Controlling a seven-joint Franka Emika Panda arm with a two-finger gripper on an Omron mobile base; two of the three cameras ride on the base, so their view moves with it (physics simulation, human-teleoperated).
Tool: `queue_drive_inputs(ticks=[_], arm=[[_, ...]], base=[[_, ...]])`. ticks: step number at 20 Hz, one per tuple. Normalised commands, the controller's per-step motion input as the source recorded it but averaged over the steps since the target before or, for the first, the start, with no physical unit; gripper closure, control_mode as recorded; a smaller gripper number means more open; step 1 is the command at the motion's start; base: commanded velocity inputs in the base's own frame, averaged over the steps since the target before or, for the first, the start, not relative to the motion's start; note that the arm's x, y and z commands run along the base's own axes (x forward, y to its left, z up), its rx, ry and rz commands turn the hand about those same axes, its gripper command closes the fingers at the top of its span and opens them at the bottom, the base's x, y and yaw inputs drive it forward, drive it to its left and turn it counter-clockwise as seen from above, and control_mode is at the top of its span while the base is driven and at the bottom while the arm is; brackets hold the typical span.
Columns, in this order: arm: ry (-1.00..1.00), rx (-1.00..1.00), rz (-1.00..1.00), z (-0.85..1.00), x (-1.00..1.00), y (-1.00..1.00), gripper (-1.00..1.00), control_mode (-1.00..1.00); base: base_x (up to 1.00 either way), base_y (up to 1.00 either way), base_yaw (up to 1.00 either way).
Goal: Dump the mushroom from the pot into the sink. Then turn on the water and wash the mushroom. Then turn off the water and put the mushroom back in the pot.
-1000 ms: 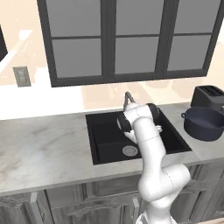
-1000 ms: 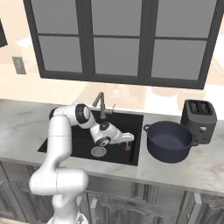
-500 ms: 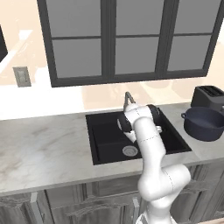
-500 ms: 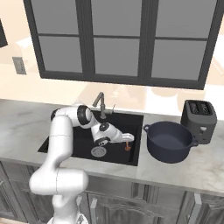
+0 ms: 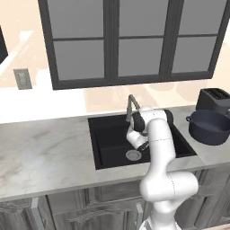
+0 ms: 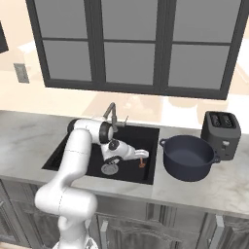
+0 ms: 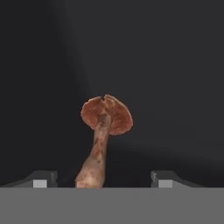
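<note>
Half the mushroom [image 7: 104,133] stem cut off, tool [image 7: 99,183] spread

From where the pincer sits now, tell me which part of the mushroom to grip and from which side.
Grip the mushroom by its pale stem, below the cap. It lies on the sink floor, stem end nearest the open pincer and running between its fingertips, so advancing straight along the stem and closing across it looks best.
</note>
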Motion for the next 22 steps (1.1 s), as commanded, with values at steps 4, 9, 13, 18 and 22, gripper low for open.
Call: queue_drive_inputs(ticks=[4, 9, 13, 18, 22], arm=[[0.10, 0.33, 0.00, -0.41, -0.12, -0.96, 1.00, -1.00], [0.11, 0.35, -0.03, -0.51, -0.39, -1.00, 1.00, -1.00], [0.11, 0.39, -0.01, -0.40, -0.20, -1.00, 1.00, -1.00], [0.11, 0.40, 0.00, -0.24, -0.17, -1.00, 1.00, -1.00], [0.04, 0.40, -0.01, -0.05, -0.28, -1.00, 1.00, -1.00]], base=[[0.00, 0.00, 0.00], [0.00, 0.00, 0.00], [0.00, 0.00, 0.00], [0.00, 0.00, 0.00], [0.00, 0.00, 0.00]])
